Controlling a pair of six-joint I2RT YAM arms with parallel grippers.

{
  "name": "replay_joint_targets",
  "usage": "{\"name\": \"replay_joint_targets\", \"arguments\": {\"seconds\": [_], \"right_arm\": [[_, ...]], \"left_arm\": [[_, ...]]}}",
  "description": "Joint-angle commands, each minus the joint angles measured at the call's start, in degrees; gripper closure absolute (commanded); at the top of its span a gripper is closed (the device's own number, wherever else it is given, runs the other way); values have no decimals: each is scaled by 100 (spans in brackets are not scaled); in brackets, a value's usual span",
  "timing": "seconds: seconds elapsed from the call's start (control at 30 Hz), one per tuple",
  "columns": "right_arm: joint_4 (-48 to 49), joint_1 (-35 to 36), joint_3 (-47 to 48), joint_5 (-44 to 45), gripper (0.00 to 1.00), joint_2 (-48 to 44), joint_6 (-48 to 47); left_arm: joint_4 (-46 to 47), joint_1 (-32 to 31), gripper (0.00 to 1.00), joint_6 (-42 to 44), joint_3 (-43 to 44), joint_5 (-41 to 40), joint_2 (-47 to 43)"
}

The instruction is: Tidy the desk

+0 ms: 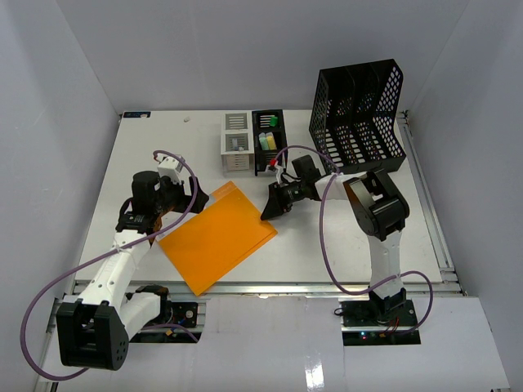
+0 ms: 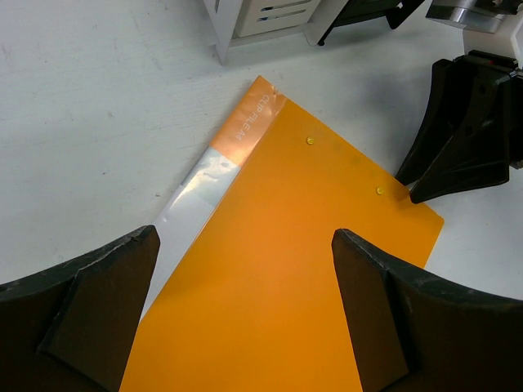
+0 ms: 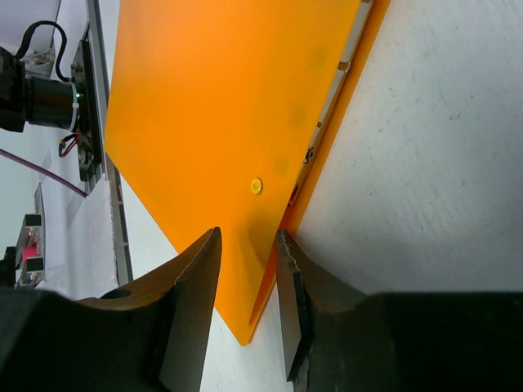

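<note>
An orange clip-file folder (image 1: pixel 216 237) lies flat on the white desk (image 1: pixel 343 245), turned diagonally near the front rail. My left gripper (image 1: pixel 189 204) hovers over its far-left edge, open and empty; the left wrist view shows the folder (image 2: pixel 302 269) below the wide-apart jaws (image 2: pixel 245 235). My right gripper (image 1: pixel 270 211) is at the folder's right corner. In the right wrist view its jaws (image 3: pixel 248 235) stand narrowly apart with the folder's corner (image 3: pixel 221 98) between them, the top cover slightly raised off the lower sheet.
A black mesh file rack (image 1: pixel 359 114) stands at the back right. A small white drawer unit (image 1: pixel 237 145) and a black organizer holding coloured items (image 1: pixel 268 140) stand at the back centre. White walls enclose the desk; a metal rail (image 1: pixel 310 286) runs along its front.
</note>
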Motion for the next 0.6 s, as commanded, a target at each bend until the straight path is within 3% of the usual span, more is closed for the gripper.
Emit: {"name": "replay_joint_targets", "arguments": {"seconds": [0.0, 0.4, 0.57], "right_arm": [[168, -5, 258, -360, 62, 87, 158], [678, -3, 89, -704, 70, -48, 683], [1085, -4, -43, -859, 62, 16, 1120]], "left_arm": [[30, 27, 2, 49, -12, 0, -162], [21, 27, 2, 49, -18, -26, -182], [30, 27, 2, 41, -26, -26, -172]]}}
